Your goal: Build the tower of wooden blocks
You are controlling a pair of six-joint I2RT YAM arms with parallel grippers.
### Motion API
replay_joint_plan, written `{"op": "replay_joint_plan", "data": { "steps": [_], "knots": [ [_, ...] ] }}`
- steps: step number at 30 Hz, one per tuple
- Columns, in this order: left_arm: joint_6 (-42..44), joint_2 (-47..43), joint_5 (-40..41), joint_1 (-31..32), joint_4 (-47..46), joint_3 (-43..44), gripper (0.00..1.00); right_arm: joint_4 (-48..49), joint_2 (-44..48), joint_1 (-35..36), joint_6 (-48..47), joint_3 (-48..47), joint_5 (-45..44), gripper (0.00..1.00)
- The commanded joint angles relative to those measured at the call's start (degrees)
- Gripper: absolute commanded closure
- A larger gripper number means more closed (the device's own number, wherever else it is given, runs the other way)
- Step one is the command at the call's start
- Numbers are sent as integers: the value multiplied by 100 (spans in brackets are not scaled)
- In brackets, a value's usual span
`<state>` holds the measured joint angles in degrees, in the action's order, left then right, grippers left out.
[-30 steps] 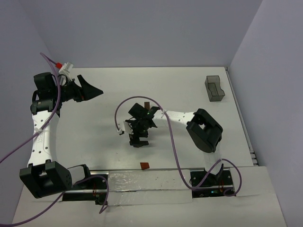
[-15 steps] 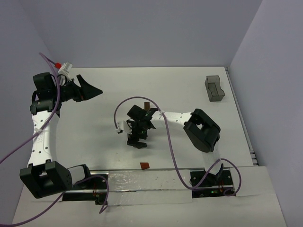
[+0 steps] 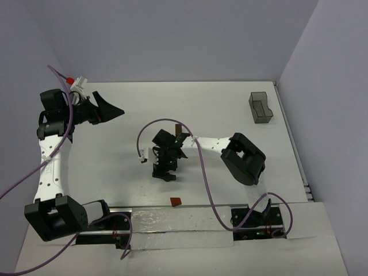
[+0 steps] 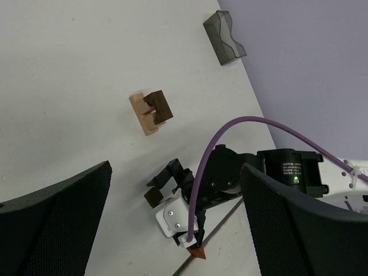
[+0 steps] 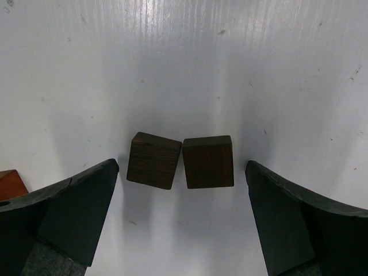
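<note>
Top external view: the left claw (image 3: 109, 106) hangs spread wide over the far left of the table (image 3: 230, 103). The right claw (image 3: 165, 168), also spread, points down at mid-table, just nearer than the wood block tower (image 3: 178, 127). Left wrist view: the tower looks like a low tan-and-brown cluster, perhaps lying flat. Right wrist view: a tilted dark block (image 5: 153, 160) and a straight dark block (image 5: 208, 161) meet at a corner between the fingers (image 5: 75, 213), untouched by them. A reddish block (image 5: 10, 184) peeks in at the left.
</note>
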<state>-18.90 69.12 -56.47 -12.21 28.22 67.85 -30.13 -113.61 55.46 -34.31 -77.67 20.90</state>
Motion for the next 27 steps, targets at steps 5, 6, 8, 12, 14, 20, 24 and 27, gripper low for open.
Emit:
{"op": "replay_joint_plan", "data": {
  "steps": [5, 6, 8, 12, 14, 20, 24, 27],
  "knots": [
    [-18, -136, -198, -88, -300, -27, 1, 205, -21, 79, 100, -196, -51, 0],
    [-18, -136, -205, -88, -300, -30, 1, 221, -25, 79, 104, -192, -55, 0],
    [-18, -136, -216, -95, -300, -38, 1, 249, -39, 81, 98, -174, -58, 0],
    [-18, -137, -224, -97, -300, -45, 1, 254, -39, 79, 29, -143, -42, 1],
    [-22, -153, -228, -97, -313, -61, 1, 253, -30, 79, -13, -114, -42, 3],
    [-53, -149, -229, -115, -339, -71, 1, 219, -4, 84, -110, -56, -86, 13],
    [-77, -136, -249, -124, -361, -87, 1, 210, 3, 79, -144, -22, -111, 19],
    [-84, -123, -251, -128, -375, -88, 1, 201, 5, 79, -154, -16, -117, 20]
  ]
}}
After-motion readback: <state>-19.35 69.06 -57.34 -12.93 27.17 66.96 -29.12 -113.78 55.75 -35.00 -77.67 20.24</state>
